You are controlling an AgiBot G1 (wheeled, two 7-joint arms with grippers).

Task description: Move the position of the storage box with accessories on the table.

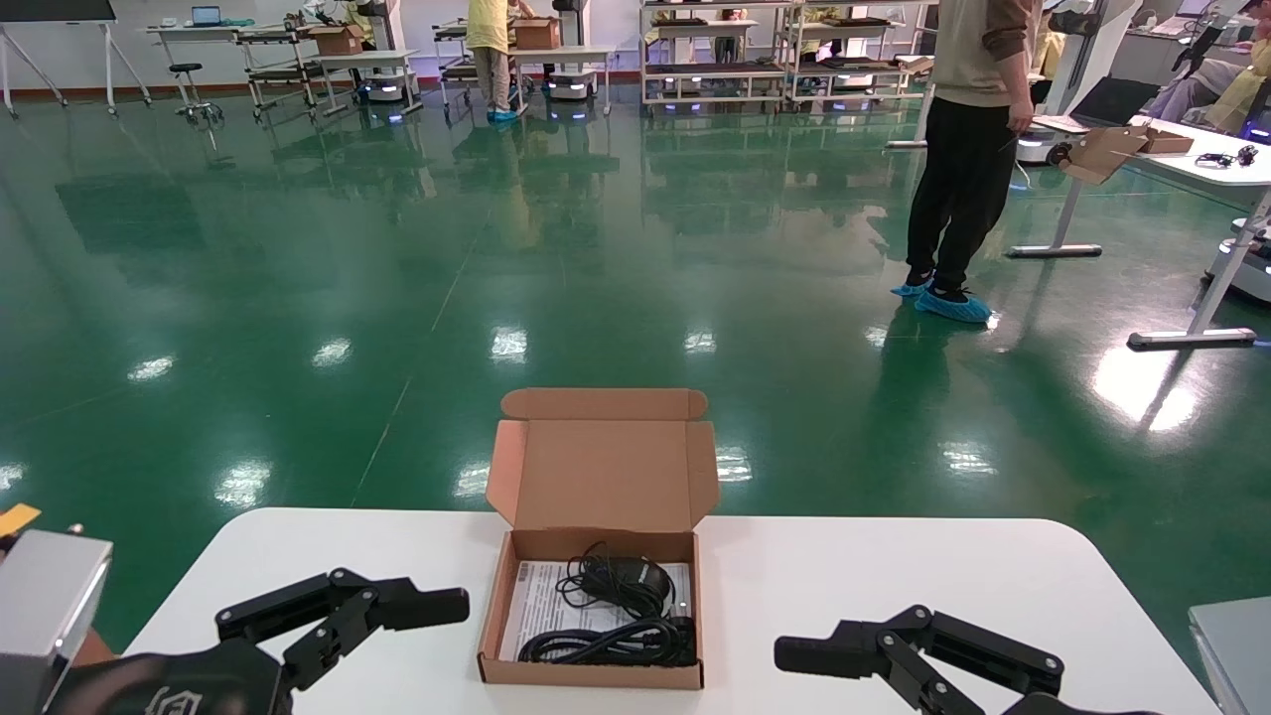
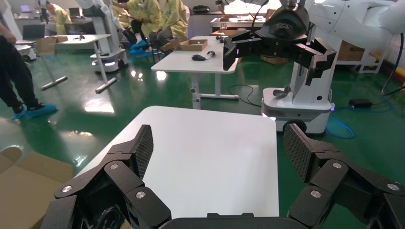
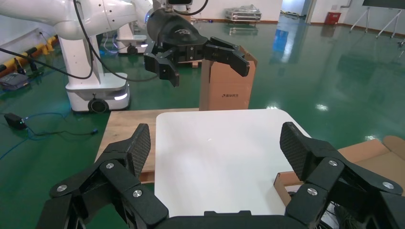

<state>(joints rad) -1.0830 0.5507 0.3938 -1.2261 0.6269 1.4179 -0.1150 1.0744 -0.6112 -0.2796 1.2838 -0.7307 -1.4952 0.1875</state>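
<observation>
The storage box [image 1: 592,677] sits open near the front middle of the white table [image 1: 894,596], its flap lid [image 1: 602,472] standing up at the back. Inside lie the accessories: a black mouse [image 1: 624,576], coiled black cables [image 1: 608,643] and a white printed sheet [image 1: 536,596]. My left gripper [image 1: 427,606] hovers just left of the box, open and holding nothing. My right gripper [image 1: 824,657] hovers to the box's right, open and apart from it. The left wrist view shows wide jaws [image 2: 217,143] over bare table, and the right wrist view [image 3: 215,143] shows the same, with the box's corner [image 3: 286,179] beside one finger.
A person [image 1: 968,149] stands on the green floor beyond the table. Other desks [image 1: 1192,169] and shelves stand far off. A grey object [image 1: 1236,645] lies at the table's right edge. A wooden surface [image 3: 126,129] and an upright carton [image 3: 227,86] stand past the table's left end.
</observation>
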